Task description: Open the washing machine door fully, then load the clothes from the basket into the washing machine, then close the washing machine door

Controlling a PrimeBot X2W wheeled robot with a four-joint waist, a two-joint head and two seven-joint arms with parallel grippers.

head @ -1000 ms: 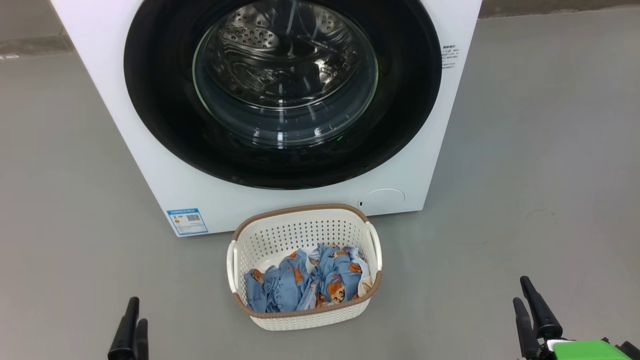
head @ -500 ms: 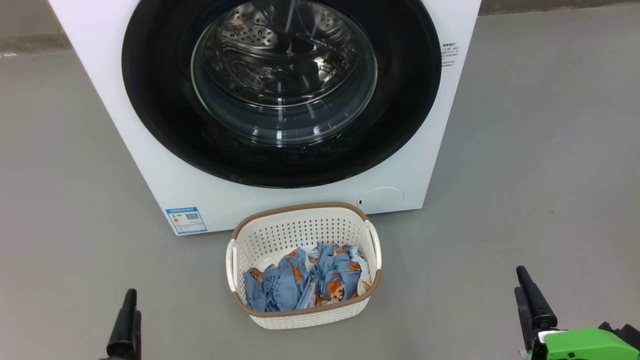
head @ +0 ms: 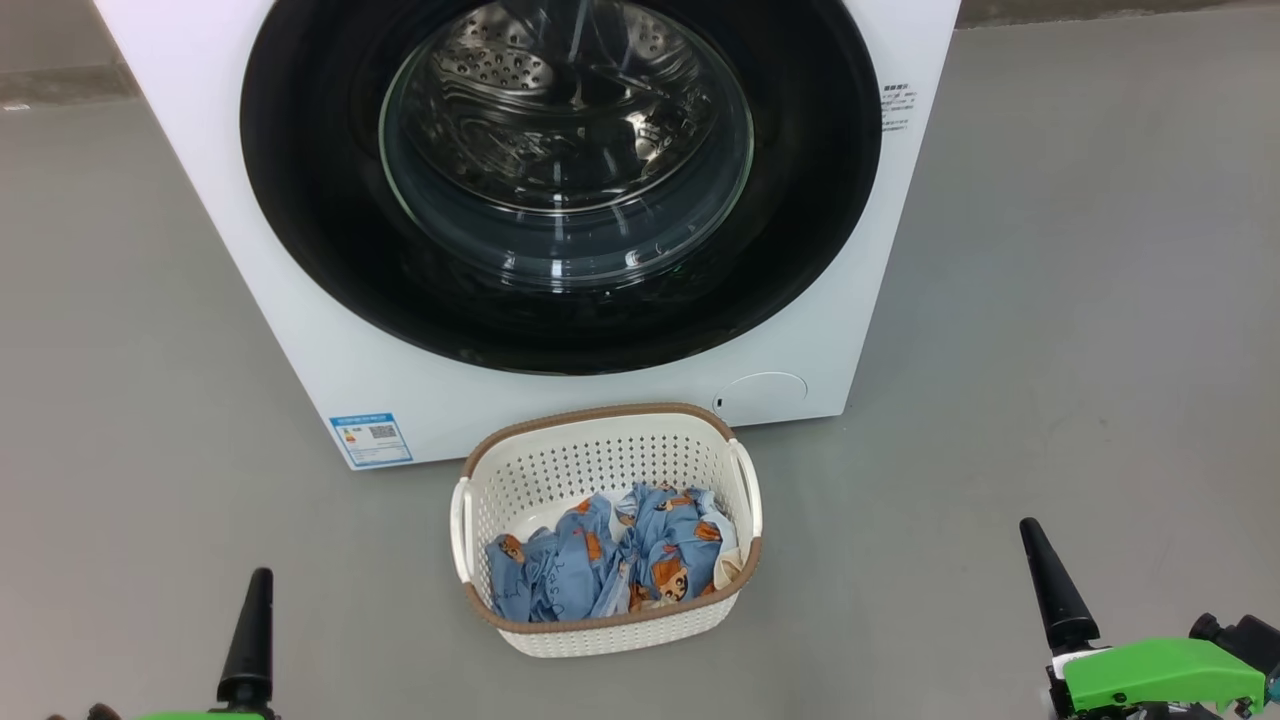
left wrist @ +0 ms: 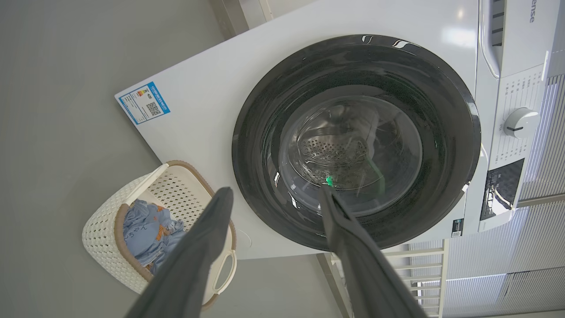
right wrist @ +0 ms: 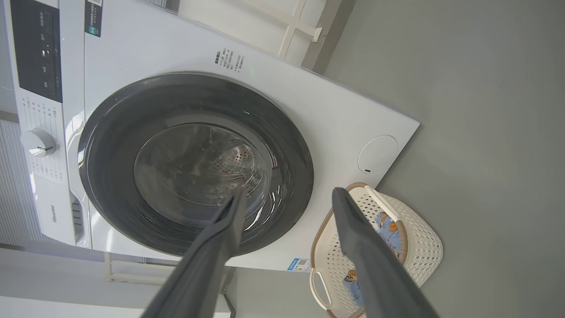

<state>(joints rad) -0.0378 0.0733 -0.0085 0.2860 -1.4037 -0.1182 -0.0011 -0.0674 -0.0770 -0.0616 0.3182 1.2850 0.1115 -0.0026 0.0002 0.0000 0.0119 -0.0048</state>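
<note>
Plainly, with left gripper (left wrist: 273, 192) and right gripper (right wrist: 289, 193) both spread empty, the closed washing machine door (head: 565, 170) has the basket (head: 590, 465) at its six o'clock.

Both wrists have rolled since a second ago. The left gripper (head: 255, 610) showed two fingers side by side and now reads as one dark spike at the near left. The right gripper (head: 1040, 570) has turned the same way at the near right, reaching slightly farther out, and more of its green housing (head: 1160, 672) has come into sight. My head camera has shifted a touch.
</note>
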